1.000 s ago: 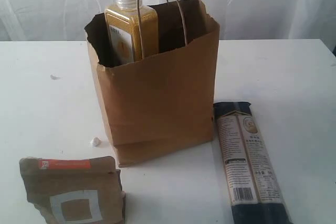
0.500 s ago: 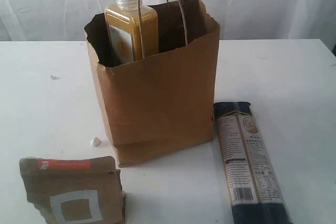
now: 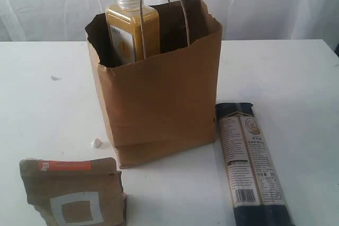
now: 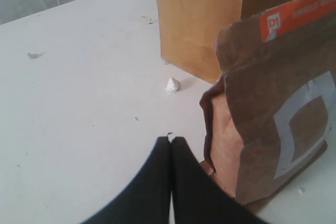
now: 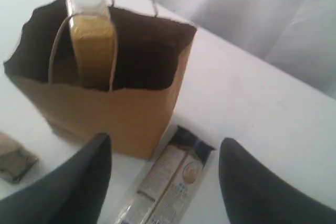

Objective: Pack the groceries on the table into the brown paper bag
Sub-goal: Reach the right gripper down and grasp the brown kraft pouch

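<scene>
The brown paper bag (image 3: 159,93) stands upright mid-table with the yellow white-capped bottle (image 3: 132,30) upright inside it, cap above the rim. A brown kraft pouch (image 3: 74,194) lies in front of the bag to the left, and a long dark pasta pack (image 3: 253,162) lies to the bag's right. Neither gripper shows in the exterior view. My left gripper (image 4: 171,139) is shut on nothing, low over the table beside the pouch (image 4: 273,108). My right gripper (image 5: 165,141) hangs open and empty above the pasta pack (image 5: 168,177), next to the bag (image 5: 105,114).
A small white crumb (image 3: 96,143) lies by the bag's left foot and a fleck (image 3: 54,78) sits farther left on the white table (image 3: 296,78). A white curtain hangs behind.
A dark part of the right arm at the top edge of the exterior view has gone out of sight. Bag, bottle, pouch and pasta pack have not moved.
</scene>
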Motion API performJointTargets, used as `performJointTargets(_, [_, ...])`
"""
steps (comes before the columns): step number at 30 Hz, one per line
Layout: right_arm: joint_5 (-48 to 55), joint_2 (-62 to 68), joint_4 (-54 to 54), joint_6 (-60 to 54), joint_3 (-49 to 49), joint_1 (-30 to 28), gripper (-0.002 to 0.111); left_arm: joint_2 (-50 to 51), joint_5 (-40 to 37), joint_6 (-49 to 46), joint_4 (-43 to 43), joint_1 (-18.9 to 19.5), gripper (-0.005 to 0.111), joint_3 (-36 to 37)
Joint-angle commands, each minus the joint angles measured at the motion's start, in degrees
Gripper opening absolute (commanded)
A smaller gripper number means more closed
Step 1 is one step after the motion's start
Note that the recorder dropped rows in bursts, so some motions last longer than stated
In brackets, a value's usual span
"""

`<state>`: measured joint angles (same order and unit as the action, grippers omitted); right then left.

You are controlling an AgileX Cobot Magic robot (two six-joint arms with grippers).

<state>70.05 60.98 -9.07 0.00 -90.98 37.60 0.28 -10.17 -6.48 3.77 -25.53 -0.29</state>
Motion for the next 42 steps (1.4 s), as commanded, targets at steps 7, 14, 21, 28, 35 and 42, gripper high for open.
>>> performJointTargets(7, [-3.57,-3.14,34.07,-30.96,18.47,-0.47,0.052,-0.28,0.04,0.23,0.82,-0.27,0.0,0.29])
performJointTargets(14, [-8.72,3.35,52.53,-51.51,19.63,2.07,0.052,-0.28,0.04,0.23,0.82,-0.27,0.0,0.29])
performJointTargets(21, [-17.84,16.9,50.7,-58.72,19.63,13.01,0.061,-0.28,0.04,0.23,0.82,-0.27,0.0,0.29])
performJointTargets(28, [-22.16,25.95,41.93,-58.72,16.93,17.86,0.061,-0.28,0.04,0.23,0.82,-0.27,0.0,0.29])
performJointTargets(35, [-25.4,32.84,40.1,-59.01,12.12,18.39,0.061,-0.28,0.04,0.23,0.82,-0.27,0.0,0.29])
performJointTargets(42, [-24.82,39.44,36.94,-58.75,9.32,18.39,0.061,-0.28,0.04,0.23,0.82,-0.27,0.0,0.29])
